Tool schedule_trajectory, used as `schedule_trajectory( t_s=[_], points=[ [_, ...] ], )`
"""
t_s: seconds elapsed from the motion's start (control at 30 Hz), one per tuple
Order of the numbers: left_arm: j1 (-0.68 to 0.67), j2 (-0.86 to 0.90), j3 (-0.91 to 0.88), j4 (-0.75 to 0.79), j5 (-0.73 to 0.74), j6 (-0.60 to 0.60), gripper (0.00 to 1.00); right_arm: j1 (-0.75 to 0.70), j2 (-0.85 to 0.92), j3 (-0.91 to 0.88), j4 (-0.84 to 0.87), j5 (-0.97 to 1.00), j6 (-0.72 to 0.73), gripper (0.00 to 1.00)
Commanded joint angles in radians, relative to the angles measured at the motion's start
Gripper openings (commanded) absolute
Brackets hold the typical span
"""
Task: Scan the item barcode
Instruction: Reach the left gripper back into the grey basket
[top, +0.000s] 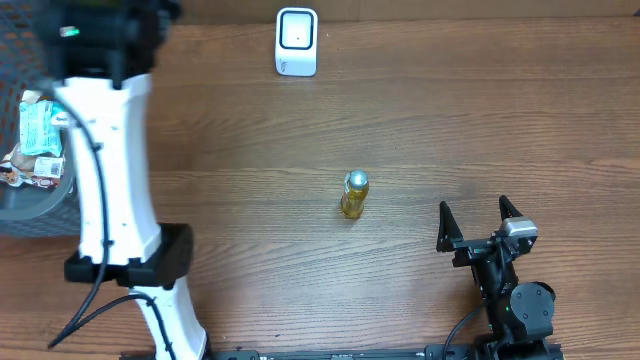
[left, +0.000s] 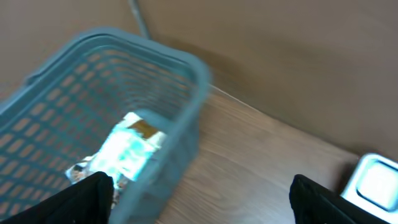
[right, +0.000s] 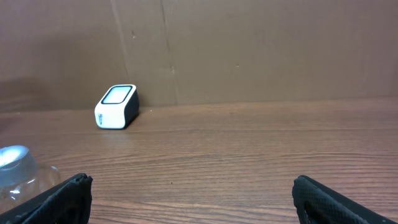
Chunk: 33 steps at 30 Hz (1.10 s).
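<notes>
The white barcode scanner (top: 296, 41) stands at the table's far edge and also shows in the right wrist view (right: 116, 106). A small yellow bottle with a silver cap (top: 354, 194) stands upright mid-table. My left arm reaches over the grey-blue basket (left: 186, 106) at the far left. My left gripper (left: 200, 191) is open with nothing between its fingers, high above the table. A teal-and-white packet (left: 130, 149) lies inside the basket. My right gripper (top: 474, 210) is open and empty near the front right, well right of the bottle.
The basket (top: 20, 215) also holds a second, colourful packet (top: 30, 172). A brown board wall (right: 249, 50) runs behind the scanner. The bottle's cap (right: 13, 157) shows at the left edge of the right wrist view. Bare wood lies between the bottle and the scanner.
</notes>
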Motion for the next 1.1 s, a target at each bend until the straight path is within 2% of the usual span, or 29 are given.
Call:
schedule_trajectory(
  t_s=[0.0, 0.17, 0.27, 0.33, 0.4, 0.43, 0.57, 0.77, 0.9, 1.07],
  points=[
    [0.157, -0.020, 0.012, -0.006, 0.124, 0.019, 0.85, -0.006, -0.010, -0.011, 0.003, -0.002, -0.004, 1.00],
    [0.360, -0.018, 0.000, -0.027, 0.257, 0.019, 0.86, -0.006, -0.010, -0.011, 0.003, -0.002, -0.004, 1.00],
    [0.471, -0.018, 0.000, -0.034, 0.296, 0.019, 0.91, -0.006, -0.010, -0.011, 0.003, -0.002, -0.004, 1.00],
    [0.533, -0.018, 0.000, -0.047, 0.307, 0.020, 0.99, -0.006, -0.010, -0.011, 0.003, -0.002, -0.004, 1.00],
    [0.589, -0.016, -0.005, -0.054, 0.338, 0.037, 1.00, -0.006, -0.010, -0.011, 0.003, -0.002, -0.004, 1.00],
    [0.631, -0.014, -0.021, -0.046, 0.408, 0.087, 1.00, -0.006, -0.010, -0.011, 0.003, -0.002, -0.004, 1.00],
    [0.678, -0.001, -0.098, -0.003, 0.538, 0.205, 1.00, -0.006, -0.010, -0.011, 0.003, -0.002, -0.004, 1.00],
    [0.682, 0.055, -0.274, 0.071, 0.601, 0.344, 1.00, -0.006, -0.010, -0.011, 0.003, -0.002, -0.004, 1.00],
    [0.682, 0.111, -0.390, 0.099, 0.747, 0.479, 0.97, -0.006, -0.010, -0.011, 0.003, -0.002, -0.004, 1.00],
    [0.682, 0.208, -0.467, 0.124, 0.777, 0.524, 0.97, -0.006, -0.010, -0.011, 0.003, -0.002, -0.004, 1.00]
  ],
)
